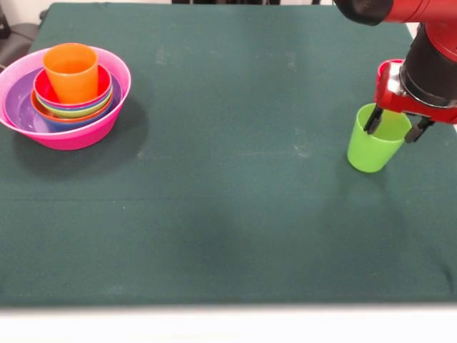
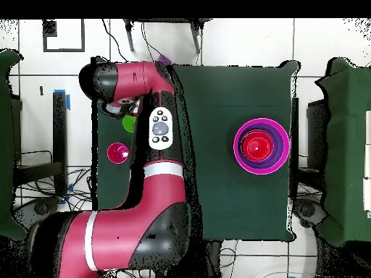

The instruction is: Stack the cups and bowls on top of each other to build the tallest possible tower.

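Observation:
The tower (image 1: 66, 96) stands at the table's left: a huge pink bowl (image 1: 71, 136) holds a purple bowl (image 1: 18, 107) and several smaller nested bowls, with the orange cup (image 1: 71, 71) upright on top. It also shows in the overhead view (image 2: 261, 147). The lime green cup (image 1: 375, 146) is tilted on the cloth at the right. My gripper (image 1: 395, 127) is open at its rim, fingers spread: the left one just inside the left rim, the right one outside the right rim. The red-pink cup (image 1: 389, 75) stands just behind, partly hidden by the gripper; it shows in the overhead view (image 2: 117, 153).
The dark green cloth (image 1: 228, 179) covers the table. The table's right edge is close to the green cup. In the overhead view the arm (image 2: 156, 130) hides most of the green cup (image 2: 129, 124).

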Tool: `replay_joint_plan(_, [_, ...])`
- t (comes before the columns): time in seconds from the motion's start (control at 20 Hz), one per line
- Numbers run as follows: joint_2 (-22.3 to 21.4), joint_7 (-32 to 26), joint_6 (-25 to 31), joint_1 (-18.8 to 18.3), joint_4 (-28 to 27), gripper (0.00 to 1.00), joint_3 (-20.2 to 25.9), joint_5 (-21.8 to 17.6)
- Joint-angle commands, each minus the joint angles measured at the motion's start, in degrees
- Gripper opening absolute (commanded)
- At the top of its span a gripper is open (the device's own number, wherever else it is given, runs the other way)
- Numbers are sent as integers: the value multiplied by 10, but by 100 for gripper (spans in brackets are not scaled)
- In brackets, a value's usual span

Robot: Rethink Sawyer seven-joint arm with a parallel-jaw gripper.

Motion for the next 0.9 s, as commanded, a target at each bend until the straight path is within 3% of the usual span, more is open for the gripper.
replay_joint_plan(0.05, [5, 107, 11, 11, 77, 100, 17, 19])
replay_joint_plan(0.4, [-37, 94, 26, 14, 119, 100, -3, 31])
replay_joint_plan(0.9, [-21, 92, -3, 15, 120, 100, -7, 45])
